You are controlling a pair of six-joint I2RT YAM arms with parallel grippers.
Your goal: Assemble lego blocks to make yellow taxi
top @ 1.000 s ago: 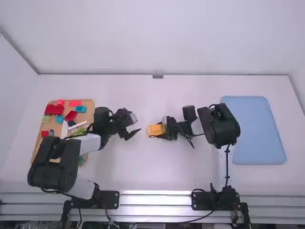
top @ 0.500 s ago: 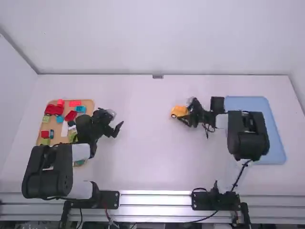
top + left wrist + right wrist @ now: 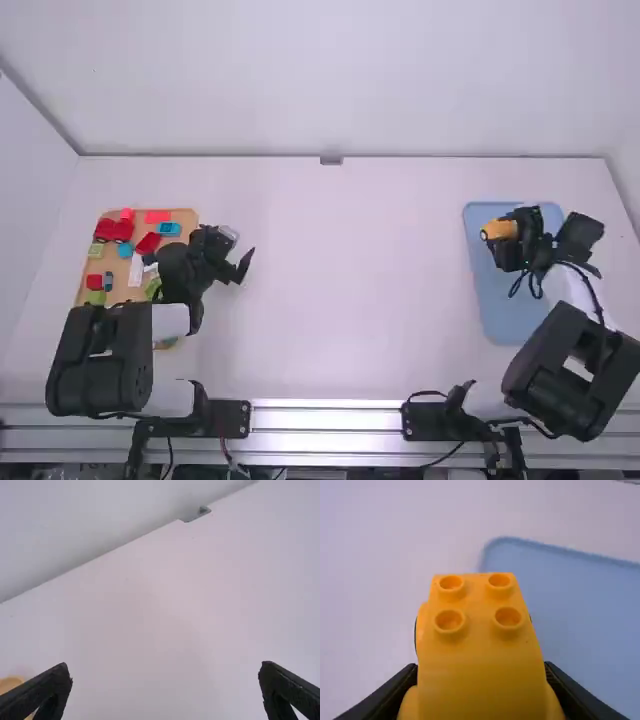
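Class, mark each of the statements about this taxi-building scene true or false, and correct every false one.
1. The yellow taxi is held by the right gripper. True.
2. The left gripper is shut on a red block. False: its fingers are open with nothing between them.
3. Four round studs show on the taxi in the right wrist view. True.
4. In the high view, the blue tray is left of the tan board. False: the tray is on the right, the tan board on the left.
5. There are red blocks on the tan board. True.
6. The yellow taxi is among the blocks on the tan board. False: it is over at the blue tray, in the right gripper.
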